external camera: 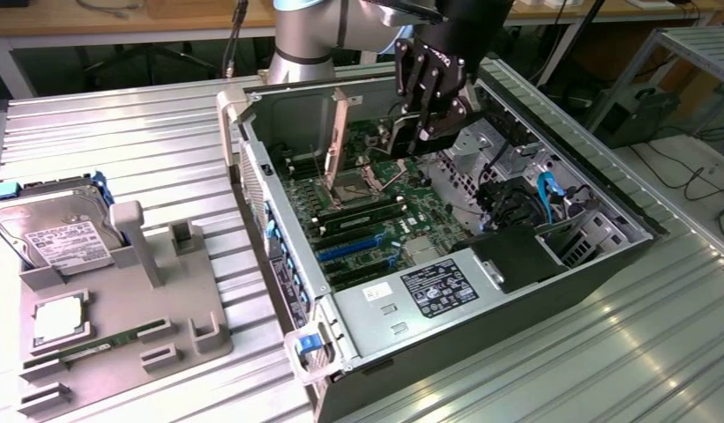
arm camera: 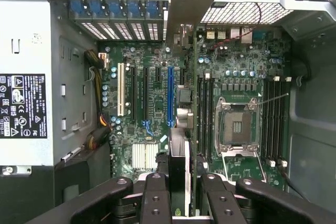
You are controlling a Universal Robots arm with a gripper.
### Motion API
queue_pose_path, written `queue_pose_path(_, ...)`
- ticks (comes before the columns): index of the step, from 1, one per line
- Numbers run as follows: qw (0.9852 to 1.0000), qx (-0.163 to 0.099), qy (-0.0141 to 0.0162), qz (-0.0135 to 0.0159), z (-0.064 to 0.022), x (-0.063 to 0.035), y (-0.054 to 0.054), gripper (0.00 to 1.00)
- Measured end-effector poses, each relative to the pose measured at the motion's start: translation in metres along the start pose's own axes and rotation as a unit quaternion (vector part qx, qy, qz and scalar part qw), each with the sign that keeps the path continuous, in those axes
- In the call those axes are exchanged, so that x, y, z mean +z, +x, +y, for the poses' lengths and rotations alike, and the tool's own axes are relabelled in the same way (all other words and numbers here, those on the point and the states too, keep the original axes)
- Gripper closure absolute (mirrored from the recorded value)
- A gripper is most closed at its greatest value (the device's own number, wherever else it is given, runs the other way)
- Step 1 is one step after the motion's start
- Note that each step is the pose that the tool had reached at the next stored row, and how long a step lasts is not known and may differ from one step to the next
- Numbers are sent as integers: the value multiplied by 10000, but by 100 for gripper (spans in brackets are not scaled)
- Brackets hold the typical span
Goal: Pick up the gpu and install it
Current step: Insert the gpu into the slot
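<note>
Gripping the gpu [arm camera: 181, 129] edge-on, the gripper [arm camera: 178, 190] has its two fingers [arm camera: 155, 198] closed narrowly on the thin black card, whose silver bracket [arm camera: 191, 6] stands at the far end from the jaws. In the exterior view the gripper [external camera: 427, 110] hangs inside the open computer case [external camera: 573, 264], the card [external camera: 399, 132] above the motherboard [external camera: 385, 211].

Below the jaws lie one empty CPU socket [arm camera: 236, 127], one blue expansion slot [arm camera: 170, 95] and one white slot [arm camera: 120, 95], with the card between blue slot and socket. One labelled power supply [external camera: 438, 286] sits farther out.

Well away from the jaws, outside the case, a grey holder tray [external camera: 203, 308] carries one hard drive [external camera: 55, 233], one processor chip [external camera: 58, 322] and one green memory stick [external camera: 103, 345]. Everything rests on a ribbed metal table [external camera: 597, 361]; desks and cables line the room behind.
</note>
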State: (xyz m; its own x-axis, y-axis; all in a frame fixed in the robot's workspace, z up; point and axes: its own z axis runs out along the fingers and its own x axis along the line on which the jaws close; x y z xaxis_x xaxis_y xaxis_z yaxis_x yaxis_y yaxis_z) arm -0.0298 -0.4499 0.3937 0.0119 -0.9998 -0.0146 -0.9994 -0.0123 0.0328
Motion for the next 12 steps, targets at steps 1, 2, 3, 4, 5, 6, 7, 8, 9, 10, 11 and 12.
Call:
queue_pose_path(1, 10000, 0, 0, 0, 0, 4, 0, 72)
queue_pose_path(2, 10000, 0, 0, 0, 0, 9, 0, 72)
queue_pose_path(3, 10000, 0, 0, 0, 0, 12, 0, 72)
queue_pose_path(4, 10000, 0, 0, 0, -1, 15, 0, 72)
queue_pose_path(5, 10000, 0, 0, 1, -1, 17, 0, 72)
queue_pose_path(6, 10000, 0, 0, 1, -1, 18, 1, 72)
queue_pose_path(7, 10000, 0, 0, 0, -1, 22, 0, 72)
queue_pose_path(8, 10000, 0, 0, 0, -1, 23, 1, 72)
queue_pose_path(9, 10000, 0, 0, 1, -1, 33, 1, 72)
queue_pose_path(10, 10000, 0, 0, 1, -1, 42, 1, 72)
queue_pose_path(11, 10000, 0, 0, 1, -1, 42, 1, 72)
queue_pose_path(12, 10000, 0, 0, 1, -1, 42, 1, 72)
